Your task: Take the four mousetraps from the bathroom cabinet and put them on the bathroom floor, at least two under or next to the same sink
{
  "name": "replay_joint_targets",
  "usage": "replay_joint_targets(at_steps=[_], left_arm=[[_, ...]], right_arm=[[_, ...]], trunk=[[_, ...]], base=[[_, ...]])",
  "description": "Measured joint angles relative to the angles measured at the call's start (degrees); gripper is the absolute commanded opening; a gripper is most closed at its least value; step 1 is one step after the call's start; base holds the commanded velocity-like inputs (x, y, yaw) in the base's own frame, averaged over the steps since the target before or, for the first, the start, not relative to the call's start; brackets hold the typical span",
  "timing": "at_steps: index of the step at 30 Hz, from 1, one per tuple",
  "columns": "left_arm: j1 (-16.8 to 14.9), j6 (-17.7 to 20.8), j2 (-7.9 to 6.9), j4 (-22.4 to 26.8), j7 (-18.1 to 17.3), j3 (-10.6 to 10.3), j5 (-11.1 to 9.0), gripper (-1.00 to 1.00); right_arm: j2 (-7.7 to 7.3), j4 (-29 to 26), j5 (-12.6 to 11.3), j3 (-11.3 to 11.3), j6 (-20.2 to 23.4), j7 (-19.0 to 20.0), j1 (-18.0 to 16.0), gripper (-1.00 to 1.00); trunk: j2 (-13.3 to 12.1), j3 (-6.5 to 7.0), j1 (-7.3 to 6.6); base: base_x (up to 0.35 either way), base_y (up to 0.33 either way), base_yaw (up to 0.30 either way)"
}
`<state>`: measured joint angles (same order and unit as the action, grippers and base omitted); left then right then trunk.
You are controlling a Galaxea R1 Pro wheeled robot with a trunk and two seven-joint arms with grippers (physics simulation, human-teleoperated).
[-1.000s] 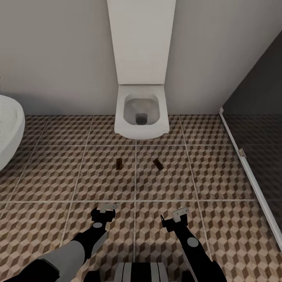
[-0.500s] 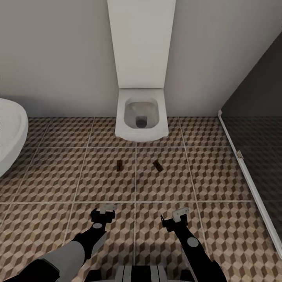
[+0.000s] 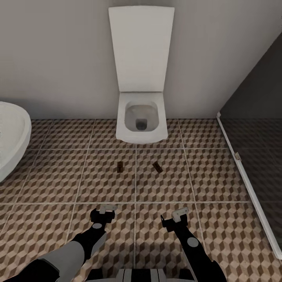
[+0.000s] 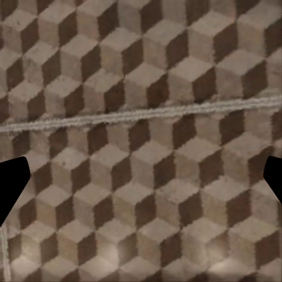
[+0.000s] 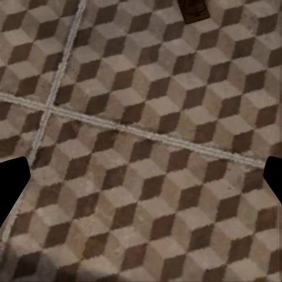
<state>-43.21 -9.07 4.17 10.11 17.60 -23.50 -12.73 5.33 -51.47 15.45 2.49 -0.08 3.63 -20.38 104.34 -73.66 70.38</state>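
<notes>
The floor point(image 3: 51, 176) of cube-patterned tiles ran to a plain grey wall point(image 3: 58, 58). A dark glass screen point(image 3: 258, 117) closed off the right side, its pale frame running along the tiles. A white toilet point(image 3: 141, 121) stood against the wall at the middle, lid raised, and the rounded edge of a white sink point(image 3: 11, 133) showed at far left. Both arms reached forward and down, side by side and low over the tiles. The left gripper point(image 3: 104, 210) and right gripper point(image 3: 178, 214) each hung empty, fingers spread apart with bare floor between them. Two traps lay flat on the tiles in front of the toilet, well ahead of the grippers: the left trap point(image 3: 120, 167) and the right trap point(image 3: 157, 167), apart from each other, either side of a grout line.
</notes>
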Motion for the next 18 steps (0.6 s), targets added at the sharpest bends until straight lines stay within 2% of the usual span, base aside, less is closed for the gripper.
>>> replay_joint_targets(at_steps=[18], left_arm=[[0.0,0.0,0.04,-0.9,0.1,0.0,0.0,1.00]], right_arm=[[-0.06,0.0,0.0,0.1,-1.3,0.0,0.0,1.00]], trunk=[[-7.2,3.23,-3.95]], base=[[0.000,0.000,0.000]])
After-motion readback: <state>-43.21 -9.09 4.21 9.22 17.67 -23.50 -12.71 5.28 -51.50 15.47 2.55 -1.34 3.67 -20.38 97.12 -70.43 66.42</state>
